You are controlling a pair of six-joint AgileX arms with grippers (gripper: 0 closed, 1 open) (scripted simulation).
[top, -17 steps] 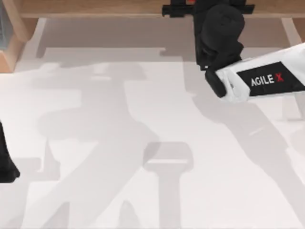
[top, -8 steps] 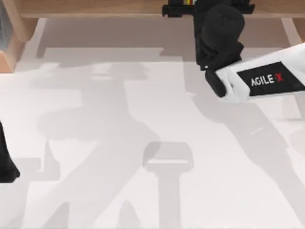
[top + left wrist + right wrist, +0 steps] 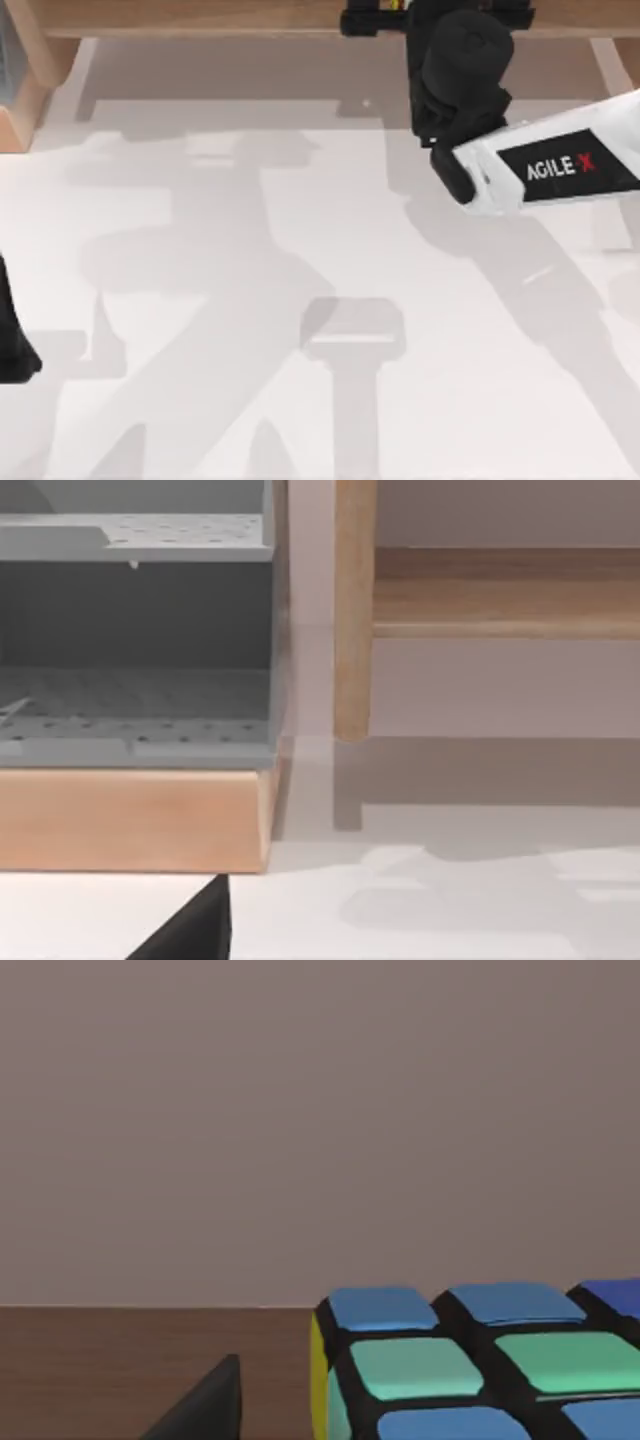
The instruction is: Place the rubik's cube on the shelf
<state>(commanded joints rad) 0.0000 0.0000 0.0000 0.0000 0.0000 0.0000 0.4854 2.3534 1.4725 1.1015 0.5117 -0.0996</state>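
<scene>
**Nearly there: cube at the shelf, release not yet confirmed**

Over at nine o'clock in the top view, the left arm (image 3: 12, 340) sits parked at the table's left edge, a dark shape low against the white tabletop (image 3: 250, 400). Whether its fingers are apart or together cannot be told. Its wrist camera looks toward a grey perforated rack (image 3: 135, 630) on a wooden base, with a wooden post (image 3: 353, 610) just beside it.

Moving toward twelve o'clock, the shelf (image 3: 200, 15) runs as a tan board along the far edge. A sliver of the rubik's cube (image 3: 398, 4) shows at about one o'clock, right at the top edge over the shelf board, between the black cross-parts of the right gripper (image 3: 437, 18). The right arm reaches in from three o'clock, its white link lying over the table's right side.

From the right wrist view, the rubik's cube (image 3: 470, 1370) sits close before the camera, blue and green stickers up and a yellow face on its side, above the brown shelf (image 3: 120, 1360) surface, with a plain wall behind. A dark fingertip (image 3: 205, 1405) shows apart from the cube, but the other side of the grip is out of frame, so I cannot tell whether the hand is clamped on the cube or spread.

The step in hand looks like the placing itself. The next move probably calls for settling the cube flat on the board, opening fully, then backing straight out without nudging it.
</scene>
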